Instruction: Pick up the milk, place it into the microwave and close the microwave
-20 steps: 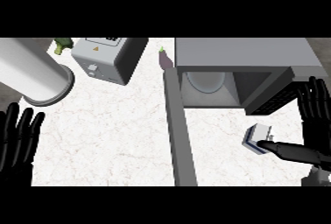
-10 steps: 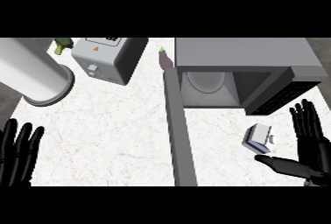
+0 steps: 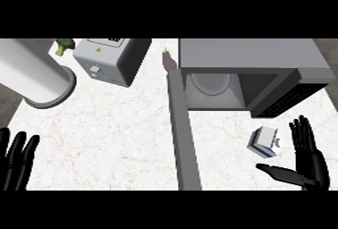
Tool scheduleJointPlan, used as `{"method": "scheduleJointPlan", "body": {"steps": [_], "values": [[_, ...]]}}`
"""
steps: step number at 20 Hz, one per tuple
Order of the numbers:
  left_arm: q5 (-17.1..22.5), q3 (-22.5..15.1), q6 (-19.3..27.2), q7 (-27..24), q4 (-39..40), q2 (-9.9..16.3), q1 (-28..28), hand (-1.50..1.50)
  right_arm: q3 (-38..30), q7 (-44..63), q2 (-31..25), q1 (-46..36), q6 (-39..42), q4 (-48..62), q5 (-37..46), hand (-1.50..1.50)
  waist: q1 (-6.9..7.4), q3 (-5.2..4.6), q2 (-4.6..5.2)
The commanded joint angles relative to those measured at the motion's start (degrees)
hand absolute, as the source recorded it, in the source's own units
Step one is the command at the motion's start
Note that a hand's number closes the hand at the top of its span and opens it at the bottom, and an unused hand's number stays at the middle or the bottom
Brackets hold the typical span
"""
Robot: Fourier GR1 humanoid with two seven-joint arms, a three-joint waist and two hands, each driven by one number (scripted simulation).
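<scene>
One milk carton (image 3: 264, 142), one microwave (image 3: 254, 76), one toaster (image 3: 109, 60), one eggplant (image 3: 169, 60) — two hands (image 3: 310, 163).

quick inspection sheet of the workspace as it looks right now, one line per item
surface: white marbled counter, partly hidden by the microwave's open door
job's things: milk carton lying on the counter, not held; microwave open, door swung out, plate inside
clutter: toaster, grey cylinder, eggplant, green item at the back edge
hands: right hand open beside the milk carton, apart from it; left hand open, resting at lower left
cables: nothing seen
surroundings: dark floor at the edges
</scene>
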Motion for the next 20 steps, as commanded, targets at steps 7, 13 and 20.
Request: {"method": "scheduleJointPlan", "body": {"steps": [7, 13, 20], "values": [[-4.0, -5.0, 1.4, -0.3, -4.0, -0.2, 4.8, -1.5, -3.3, -14.4, -3.3, -9.1, 3.7, 25.8, -1.0, -1.5, 0.29, 0.01, 0.01], [-2.8, -2.9, 1.1, -0.5, -2.6, 0.1, 2.9, -1.5, -5.7, -24.0, -6.3, -17.8, 2.4, 44.5, 0.4, -1.5, 0.55, 0.07, 0.15], [-3.2, -3.5, 2.4, -1.2, 0.9, -0.9, 0.1, -1.5, -5.4, -30.3, -6.4, -22.2, 0.6, 54.3, 2.3, -1.5, 0.66, 0.11, 0.32]]}}
